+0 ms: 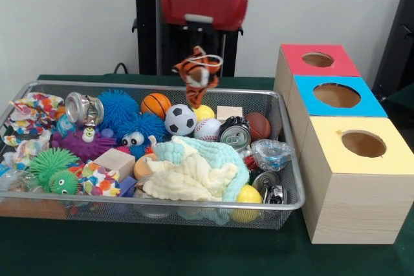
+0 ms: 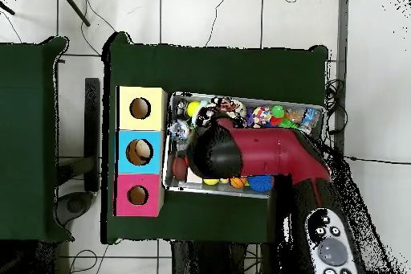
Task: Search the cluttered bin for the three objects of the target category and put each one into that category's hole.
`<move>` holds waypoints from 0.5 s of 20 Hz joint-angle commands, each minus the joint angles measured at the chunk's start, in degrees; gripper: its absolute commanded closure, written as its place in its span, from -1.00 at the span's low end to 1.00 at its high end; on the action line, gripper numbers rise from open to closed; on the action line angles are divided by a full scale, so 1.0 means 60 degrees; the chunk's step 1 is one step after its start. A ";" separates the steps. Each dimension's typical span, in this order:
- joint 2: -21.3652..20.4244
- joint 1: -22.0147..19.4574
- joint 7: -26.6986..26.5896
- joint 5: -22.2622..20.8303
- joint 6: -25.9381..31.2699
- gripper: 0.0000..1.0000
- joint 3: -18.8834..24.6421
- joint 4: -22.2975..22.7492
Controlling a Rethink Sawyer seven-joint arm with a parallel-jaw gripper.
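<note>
The cluttered bin (image 1: 289, 135) is a wide silver wire-mesh basket on the green table; it also shows in the overhead view (image 2: 317, 112). An orange, black and white striped tiger plush (image 1: 197, 74) hangs in the air above the bin's middle. My gripper (image 1: 198, 55) is shut on its top, just under the red arm (image 1: 204, 4). In the overhead view the arm (image 2: 241, 152) covers the gripper, the plush and the bin's middle. Three wooden boxes with round holes stand beside the bin: red top (image 1: 343, 66), blue top (image 1: 372, 105), yellow top (image 1: 330, 150).
The bin holds a basketball (image 1: 155, 104), soccer ball (image 1: 180, 119), baseball (image 1: 207, 129), brown football (image 1: 258, 125), crushed cans (image 1: 235, 134), blue (image 1: 119, 106) and green (image 1: 52, 166) spiky balls, wooden blocks (image 1: 114, 161), and yellow and mint cloths (image 1: 194, 172).
</note>
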 commanded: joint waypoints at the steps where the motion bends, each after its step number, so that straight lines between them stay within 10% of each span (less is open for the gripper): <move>1: -0.0296 0.0892 0.1150 0.0344 0.0808 1.00 -0.0222 0.0942; 10: -0.0766 0.1785 0.1696 0.0753 -0.0048 1.00 -0.0680 0.2377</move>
